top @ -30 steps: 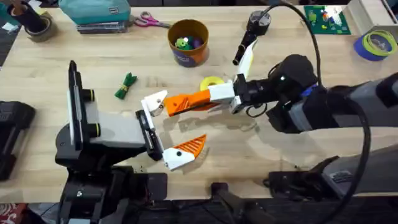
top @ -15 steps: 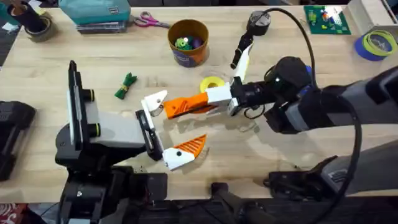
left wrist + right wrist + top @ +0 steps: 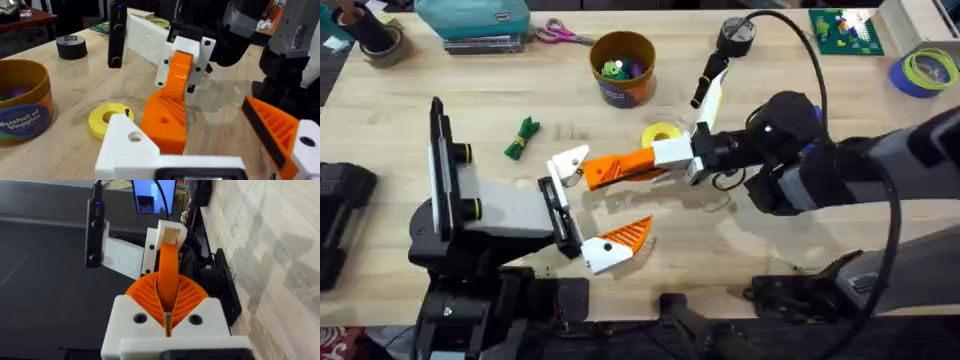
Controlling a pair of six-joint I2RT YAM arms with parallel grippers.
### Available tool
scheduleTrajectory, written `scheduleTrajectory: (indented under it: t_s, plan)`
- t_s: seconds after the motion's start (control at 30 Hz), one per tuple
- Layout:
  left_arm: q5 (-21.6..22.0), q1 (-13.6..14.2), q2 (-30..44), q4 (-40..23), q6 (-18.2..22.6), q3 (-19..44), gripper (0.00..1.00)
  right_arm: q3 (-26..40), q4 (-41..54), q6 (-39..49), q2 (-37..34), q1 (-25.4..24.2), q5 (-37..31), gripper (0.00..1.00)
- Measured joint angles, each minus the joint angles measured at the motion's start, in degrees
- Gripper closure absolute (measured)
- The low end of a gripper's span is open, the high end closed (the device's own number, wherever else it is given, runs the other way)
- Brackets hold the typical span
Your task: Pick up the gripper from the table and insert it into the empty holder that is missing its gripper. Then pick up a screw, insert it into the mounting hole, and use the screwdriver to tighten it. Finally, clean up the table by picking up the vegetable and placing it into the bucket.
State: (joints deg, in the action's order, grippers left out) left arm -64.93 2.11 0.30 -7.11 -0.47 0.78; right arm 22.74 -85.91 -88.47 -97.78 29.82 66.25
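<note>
Right pincer (image 3: 645,160) clamps gripper (image 3: 615,167), pressing it against holder (image 3: 567,163); left pincer (image 3: 582,208) spread wide, mid-surface (image 3: 800,240).

a pale wood-grain table (image 3: 400,170) fills the scene, with a lit blue monitor (image 3: 154,196) behind.

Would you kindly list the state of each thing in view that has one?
the gripper: held off the table, its end against the holder.
the holder: bare of an orange tip, mounting hole empty.
right gripper: shut on the gripper.
left gripper: open.
the vegetable: lying on the table, outside the bucket.
the bucket: upright, toys inside.
</note>
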Motion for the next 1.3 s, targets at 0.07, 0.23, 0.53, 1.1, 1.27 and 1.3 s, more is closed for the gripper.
scheduleTrajectory:
  t_s: [0.07,0.23,0.53,1.1,1.27,1.3]
  plan:
    - [0.0,0.0,0.01,0.0,0.0,0.0,0.015,0.0,0.0,0.0,0.0,0.02,-0.04,0.992]
    - [0.0,0.0,0.0,0.0,0.0,0.0,0.015,0.0,0.0,0.0,0.0,0.02,-0.12,0.992]
    - [0.0,0.0,0.01,0.0,0.01,0.0,0.016,0.0,0.07,0.0,0.0,0.95,-1.83,0.992]
    - [0.43,0.0,0.01,0.02,0.02,0.0,0.015,-0.05,0.24,0.0,0.0,2.9,-5.18,0.992]
    - [0.44,0.0,0.01,0.02,0.02,0.0,0.015,-0.09,0.24,0.17,0.0,3.02,-5.41,0.992]
    - [0.44,0.0,0.01,0.04,0.02,0.0,0.015,-0.09,0.24,0.17,0.0,3.02,-5.41,0.992]
